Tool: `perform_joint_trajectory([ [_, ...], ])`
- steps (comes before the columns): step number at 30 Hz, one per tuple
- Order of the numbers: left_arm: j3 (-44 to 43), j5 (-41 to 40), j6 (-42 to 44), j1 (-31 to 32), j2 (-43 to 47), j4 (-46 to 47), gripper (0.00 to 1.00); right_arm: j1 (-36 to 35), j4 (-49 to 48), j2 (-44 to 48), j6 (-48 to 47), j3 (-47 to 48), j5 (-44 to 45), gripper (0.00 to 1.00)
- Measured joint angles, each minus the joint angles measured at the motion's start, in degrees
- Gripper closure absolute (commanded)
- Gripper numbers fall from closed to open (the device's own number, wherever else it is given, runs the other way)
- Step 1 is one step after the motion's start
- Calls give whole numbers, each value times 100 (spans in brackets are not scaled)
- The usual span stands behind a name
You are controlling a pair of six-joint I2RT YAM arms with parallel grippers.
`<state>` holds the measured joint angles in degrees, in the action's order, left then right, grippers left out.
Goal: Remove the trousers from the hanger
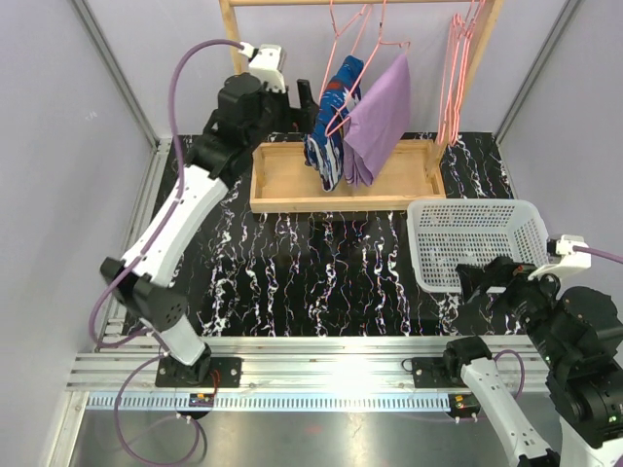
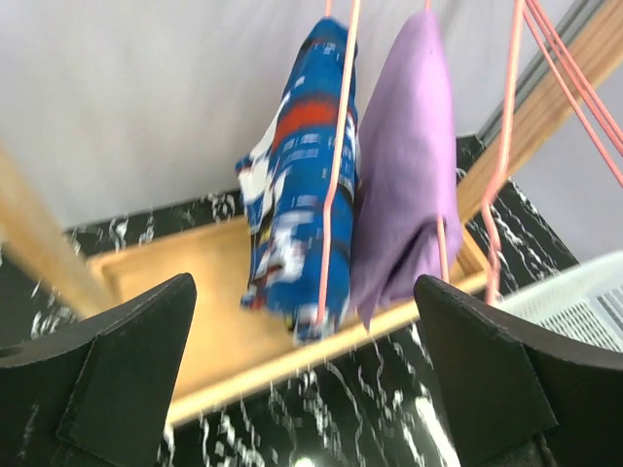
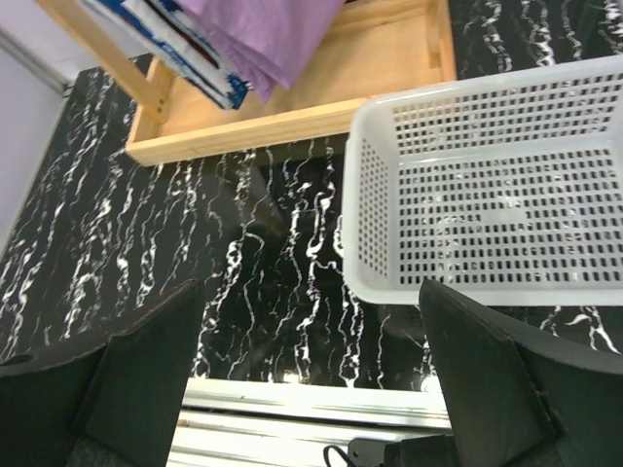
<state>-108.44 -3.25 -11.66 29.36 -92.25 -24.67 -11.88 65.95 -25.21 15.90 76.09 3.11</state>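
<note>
Up top: two trousers hang straight down from the wooden rack [image 1: 485, 44], blue patterned pair [image 1: 324, 156] left of lilac pair [image 1: 380, 126], hems over the single tray [image 1: 341, 202]. Left wrist: left gripper [image 2: 304, 292] spread wide, empty, facing both on their pink hangers [image 2: 336, 175]. Right wrist: right gripper [image 3: 311, 292] wide too, one white basket [image 3: 389, 282] ahead.
</note>
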Motion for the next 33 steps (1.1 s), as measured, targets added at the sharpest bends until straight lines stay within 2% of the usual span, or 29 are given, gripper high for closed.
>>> perform_joint_trajectory([
  [5, -647, -15, 153, 42, -994, 378, 1, -2, 2, 140, 2, -9, -431, 2],
  [9, -973, -26, 275, 70, -1537, 507, 10, -2, -11, 256, 2, -52, -634, 4],
  [10, -1088, -44, 297, 81, -1685, 514, 18, -2, -13, 275, 2, -96, -693, 5],
  [12, -1410, -94, 345, 103, -1996, 483, 25, -7, -24, 302, 0, -219, -750, 6],
  [13, -1574, -129, 382, 118, -2155, 485, 37, -7, -26, 306, 0, -299, -780, 6],
  [15, -1797, -221, 459, 142, -2398, 481, 46, -7, -24, 313, 2, -461, -855, 7],
  [16, -1878, -280, 525, 162, -2496, 481, 59, -7, -24, 315, 2, -531, -883, 7],
  [19, -2017, -389, 612, 203, -2658, 472, 72, -7, -26, 363, 22, -688, -986, 7],
  [21, -2085, -431, 640, 225, -2719, 487, 84, -7, -26, 393, 24, -726, -1036, 7],
  [25, -2118, -470, 660, 243, -2739, 538, 100, -7, -46, 411, 26, -734, -1123, 8],
  [33, -2216, -479, 599, 286, -2739, 417, 100, -7, -138, 426, 44, -953, -1384, 8],
])
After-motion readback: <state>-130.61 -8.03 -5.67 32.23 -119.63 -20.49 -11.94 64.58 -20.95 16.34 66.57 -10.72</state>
